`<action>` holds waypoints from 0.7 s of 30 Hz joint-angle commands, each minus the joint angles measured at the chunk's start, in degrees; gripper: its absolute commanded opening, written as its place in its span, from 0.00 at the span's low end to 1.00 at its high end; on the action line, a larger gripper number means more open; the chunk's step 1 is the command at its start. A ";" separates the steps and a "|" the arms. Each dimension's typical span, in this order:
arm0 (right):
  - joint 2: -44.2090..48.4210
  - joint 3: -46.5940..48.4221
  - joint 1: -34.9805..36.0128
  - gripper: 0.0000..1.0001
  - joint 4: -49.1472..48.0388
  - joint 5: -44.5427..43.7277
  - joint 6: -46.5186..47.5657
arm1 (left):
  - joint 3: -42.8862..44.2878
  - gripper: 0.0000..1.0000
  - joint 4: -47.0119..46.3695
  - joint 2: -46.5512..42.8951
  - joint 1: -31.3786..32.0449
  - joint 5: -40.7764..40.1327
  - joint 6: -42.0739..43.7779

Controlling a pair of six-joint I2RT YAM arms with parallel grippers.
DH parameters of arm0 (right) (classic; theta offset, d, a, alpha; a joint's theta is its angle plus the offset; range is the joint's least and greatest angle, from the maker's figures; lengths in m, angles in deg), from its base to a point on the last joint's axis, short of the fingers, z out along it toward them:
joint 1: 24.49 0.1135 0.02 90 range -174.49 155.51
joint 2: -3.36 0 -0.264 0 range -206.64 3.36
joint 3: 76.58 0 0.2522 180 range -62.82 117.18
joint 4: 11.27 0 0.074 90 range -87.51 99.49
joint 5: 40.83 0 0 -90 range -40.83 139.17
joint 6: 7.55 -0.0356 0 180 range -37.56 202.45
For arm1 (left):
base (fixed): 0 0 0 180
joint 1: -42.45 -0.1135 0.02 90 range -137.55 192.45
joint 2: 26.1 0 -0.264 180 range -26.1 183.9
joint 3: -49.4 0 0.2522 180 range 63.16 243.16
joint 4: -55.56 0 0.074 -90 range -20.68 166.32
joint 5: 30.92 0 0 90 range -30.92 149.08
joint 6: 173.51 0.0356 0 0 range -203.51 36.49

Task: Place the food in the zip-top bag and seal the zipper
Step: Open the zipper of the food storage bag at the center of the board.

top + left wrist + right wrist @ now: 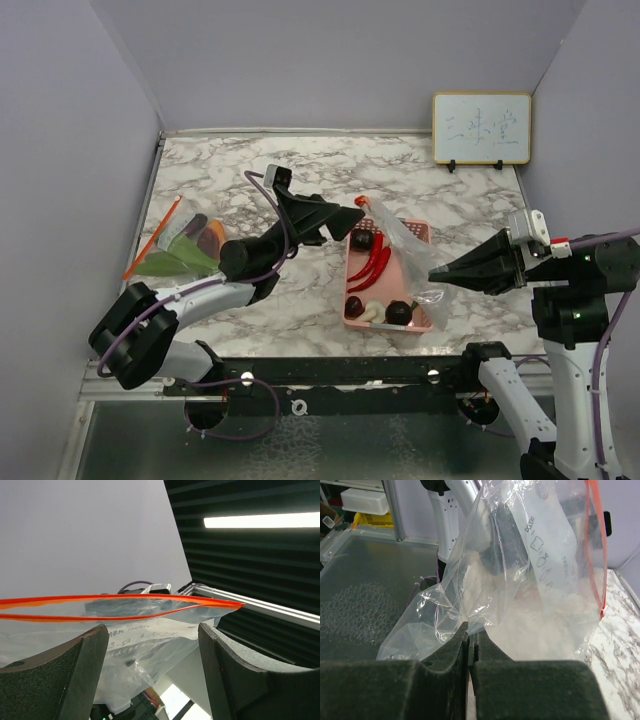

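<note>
Right fingers (469, 647) pinched shut on zip-top bag (535, 570); left fingers (353, 214) spread at its zipper. Bag looks empty. Chili peppers (372, 265) in the pink basket, unloaded; sealing pending.

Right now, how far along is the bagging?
One bag at the left is already filled; the held zip-top bag looks empty. In hand: the right gripper pinches it, the left gripper stands open at its orange zipper. Remaining: chilies in the pink basket, then sealing.
</note>
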 commanded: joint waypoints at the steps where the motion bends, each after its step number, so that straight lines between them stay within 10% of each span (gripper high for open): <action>1: 0.83 2.96 0.31 0.02 4.31 4.28 4.56 | 1.70 0.75 -14.11 1.00 -0.15 -3.42 -6.55; 9: 0.86 5.79 0.28 0.02 10.07 6.39 11.72 | 5.19 0.98 -13.36 5.42 0.59 -1.13 -16.04; 21: 1.51 7.68 0.27 0.02 16.08 7.98 17.28 | 11.67 0.99 -4.94 5.95 1.30 1.30 -18.81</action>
